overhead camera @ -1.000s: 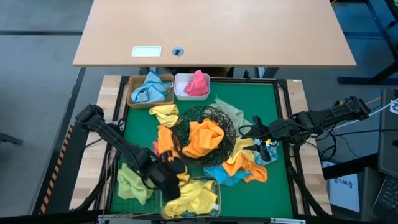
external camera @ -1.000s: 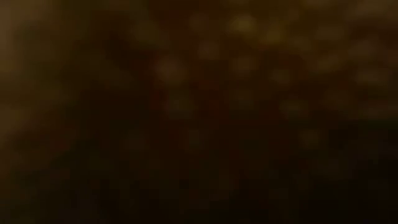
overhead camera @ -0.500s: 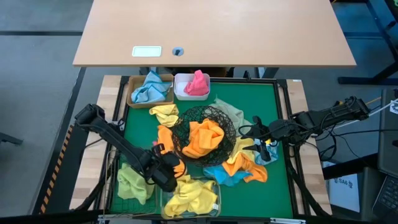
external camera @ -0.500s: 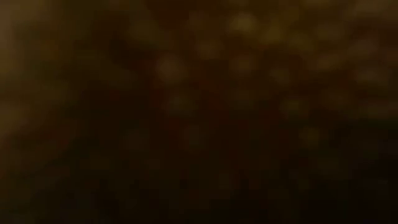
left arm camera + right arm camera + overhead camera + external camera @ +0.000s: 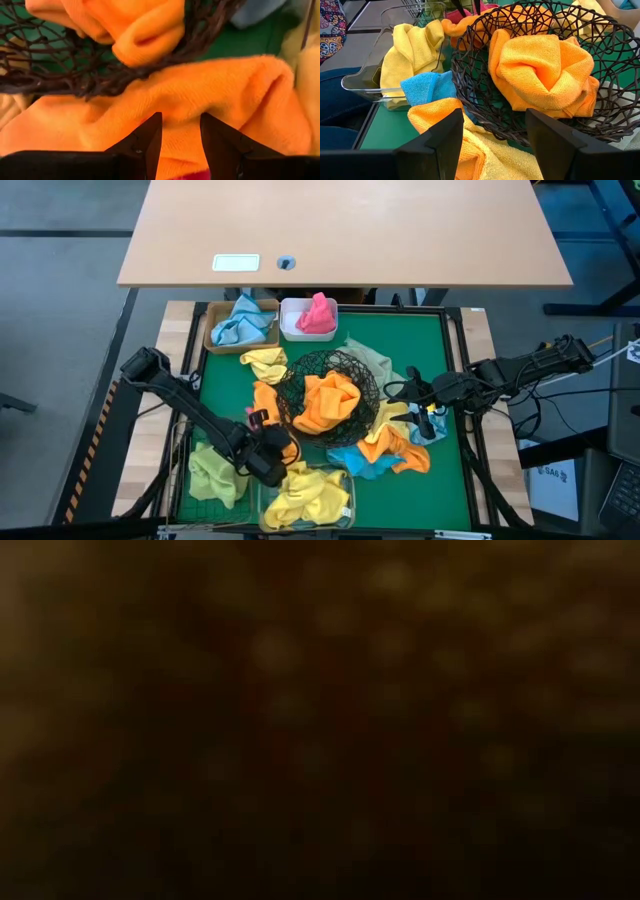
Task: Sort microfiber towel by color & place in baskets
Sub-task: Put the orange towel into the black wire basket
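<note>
Left hand shifted; low view dark.

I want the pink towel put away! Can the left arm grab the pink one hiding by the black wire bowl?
Probably yes. The left gripper is open right beside the black wire bowl, above the pink towel. An orange towel lies bunched around it, so it might get pinched too.

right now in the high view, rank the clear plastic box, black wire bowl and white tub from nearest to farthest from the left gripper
1. The clear plastic box, holding yellow towels at the near edge, lies right beside the open left gripper.
2. The black wire bowl, mid-mat with an orange towel inside, is slightly farther.
3. The white tub, at the far edge with a pink towel, is farthest.
</note>
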